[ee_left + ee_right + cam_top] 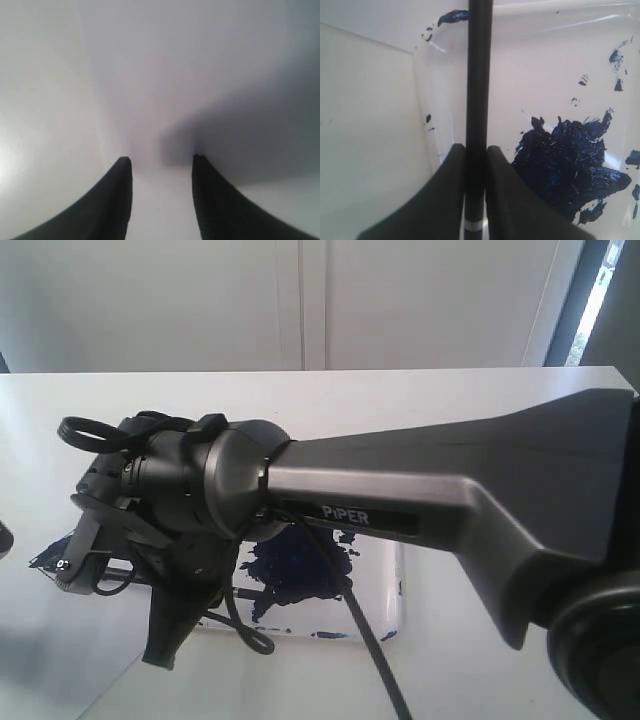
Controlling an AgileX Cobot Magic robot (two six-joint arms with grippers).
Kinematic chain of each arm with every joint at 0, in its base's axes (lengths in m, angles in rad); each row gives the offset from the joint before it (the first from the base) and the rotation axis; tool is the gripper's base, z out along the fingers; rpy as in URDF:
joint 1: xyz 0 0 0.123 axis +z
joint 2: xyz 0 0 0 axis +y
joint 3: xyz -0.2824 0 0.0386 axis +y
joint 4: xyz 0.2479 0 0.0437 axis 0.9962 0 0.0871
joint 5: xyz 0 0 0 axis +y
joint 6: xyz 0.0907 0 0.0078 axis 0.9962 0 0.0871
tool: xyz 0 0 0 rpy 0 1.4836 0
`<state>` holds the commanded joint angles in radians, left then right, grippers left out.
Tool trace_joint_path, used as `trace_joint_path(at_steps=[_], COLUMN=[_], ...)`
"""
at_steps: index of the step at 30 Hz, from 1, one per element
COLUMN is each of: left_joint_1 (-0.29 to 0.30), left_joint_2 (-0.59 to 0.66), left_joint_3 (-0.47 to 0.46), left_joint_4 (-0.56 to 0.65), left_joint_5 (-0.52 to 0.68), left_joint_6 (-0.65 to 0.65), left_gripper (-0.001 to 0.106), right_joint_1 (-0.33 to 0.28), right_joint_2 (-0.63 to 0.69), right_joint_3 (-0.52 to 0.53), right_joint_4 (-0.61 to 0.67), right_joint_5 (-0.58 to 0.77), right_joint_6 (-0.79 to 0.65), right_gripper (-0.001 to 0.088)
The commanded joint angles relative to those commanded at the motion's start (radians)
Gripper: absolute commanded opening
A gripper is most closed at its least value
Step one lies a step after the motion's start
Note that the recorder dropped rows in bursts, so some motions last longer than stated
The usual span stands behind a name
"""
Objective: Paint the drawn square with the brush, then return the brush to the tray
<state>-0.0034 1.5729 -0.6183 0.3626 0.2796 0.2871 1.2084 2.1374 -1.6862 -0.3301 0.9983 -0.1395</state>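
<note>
right pincer (475, 150) clenched on the brush (479, 75) | brush above the tray (520, 65), exterior lower centre | left pincer (161, 160) released, empty | risk: thin shaft pivots; high release bounces it onto worktop (450, 400), smearing paint

Exterior: close behind right arm (450, 480), facing down over surface (420, 395) | Left wrist: roughly level, well above surface, past left tool (161, 160) | Right wrist: near, down into tray (530, 65) | Shared: tray, exterior and right wrist.
</note>
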Motion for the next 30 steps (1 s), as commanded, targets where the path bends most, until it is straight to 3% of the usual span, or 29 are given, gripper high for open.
trace_joint_path(at_steps=[6,16,30], left_joint_1=[0.0,0.0,0.0], left_joint_2=[0.0,0.0,0.0], left_joint_3=[0.0,0.0,0.0], left_joint_4=[0.0,0.0,0.0], left_joint_5=[0.0,0.002,0.002], left_joint_6=[0.0,0.0,0.0], left_gripper=[0.046,0.046,0.046], right_joint_1=[0.0,-0.002,-0.004], right_joint_2=[0.0,0.0,0.0], right_joint_3=[0.0,0.0,0.0], right_joint_4=[-0.005,-0.134,-0.165], right_joint_5=[0.011,0.049,0.051], right_joint_6=[0.008,0.098,0.117], right_gripper=[0.0,0.0,0.0])
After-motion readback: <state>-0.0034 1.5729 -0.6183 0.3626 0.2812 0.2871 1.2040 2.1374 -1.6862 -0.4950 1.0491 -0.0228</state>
